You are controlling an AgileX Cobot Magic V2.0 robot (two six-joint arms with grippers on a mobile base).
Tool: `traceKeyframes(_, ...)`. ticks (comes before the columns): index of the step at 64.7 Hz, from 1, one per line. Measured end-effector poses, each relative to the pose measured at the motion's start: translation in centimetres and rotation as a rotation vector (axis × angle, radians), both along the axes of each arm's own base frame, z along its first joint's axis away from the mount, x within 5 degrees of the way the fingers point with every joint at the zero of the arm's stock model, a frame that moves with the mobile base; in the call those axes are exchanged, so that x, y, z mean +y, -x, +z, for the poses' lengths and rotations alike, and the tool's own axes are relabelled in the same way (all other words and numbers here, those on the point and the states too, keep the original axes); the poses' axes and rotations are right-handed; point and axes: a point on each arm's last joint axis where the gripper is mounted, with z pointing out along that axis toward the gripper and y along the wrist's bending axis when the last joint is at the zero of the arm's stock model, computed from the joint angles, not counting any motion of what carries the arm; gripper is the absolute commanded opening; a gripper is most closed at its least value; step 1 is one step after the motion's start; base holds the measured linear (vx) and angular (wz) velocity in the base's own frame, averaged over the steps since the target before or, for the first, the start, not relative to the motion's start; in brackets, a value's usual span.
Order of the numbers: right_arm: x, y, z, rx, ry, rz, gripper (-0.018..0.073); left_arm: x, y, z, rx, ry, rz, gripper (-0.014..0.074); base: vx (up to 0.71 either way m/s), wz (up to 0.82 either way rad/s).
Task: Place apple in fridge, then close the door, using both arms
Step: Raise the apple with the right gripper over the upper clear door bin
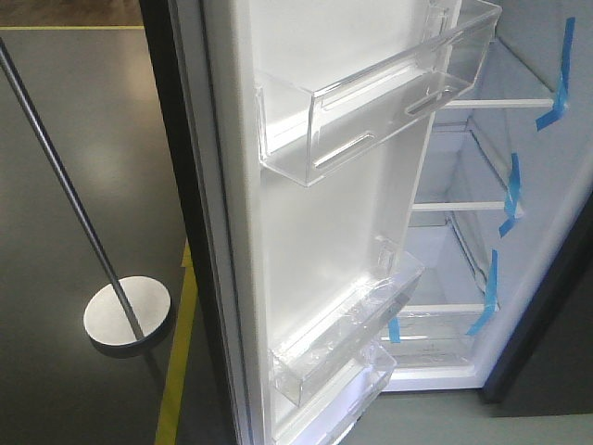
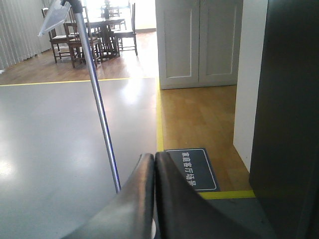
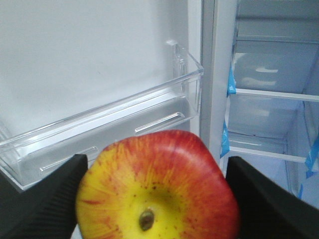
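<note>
You see the glossy dark grey floor (image 1: 56, 185) bearing a round silver stand base (image 1: 127, 315) at eight o'clock and the tall dark grey-black fridge (image 1: 547, 315) at four.

A metal pole (image 1: 69, 185) rises from a round base (image 1: 107, 320) beside a yellow floor line (image 1: 176, 371).

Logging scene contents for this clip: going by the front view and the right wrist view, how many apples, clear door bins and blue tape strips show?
apple: 1
clear door bins: 3 (the lowest is cut off by the frame)
blue tape strips: 4
Total: 8
</note>
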Motion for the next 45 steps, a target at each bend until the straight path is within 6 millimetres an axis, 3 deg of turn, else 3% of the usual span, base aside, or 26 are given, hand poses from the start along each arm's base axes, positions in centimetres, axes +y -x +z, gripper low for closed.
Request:
traceKeyframes(14,0.1,-0.1,0.3,-0.028,-0.021,0.0,0.0185,0.0,0.0,0.0,0.0,0.0,0.0,-0.0006,0.0,0.0)
traceKeyframes(29,0.9,-1.0,2.1,-0.23,-0.113,0.099,0.0185,0.0,0.0,0.0,0.0,0.0,0.0,-0.0006,0.0,0.0)
traceKeyframes(35,1.5,-2.3,2.4,-0.288,-0.167,0.21,0.0185,0.0,0.0,0.0,0.0,0.0,0.0,-0.0006,0.0,0.0)
traceKeyframes(45,1.6,-6.9,1.9,-0.34,-0.227,0.345,0.0185,0.0,0.0,0.0,0.0,0.0,0.0,-0.0006,0.0,0.0)
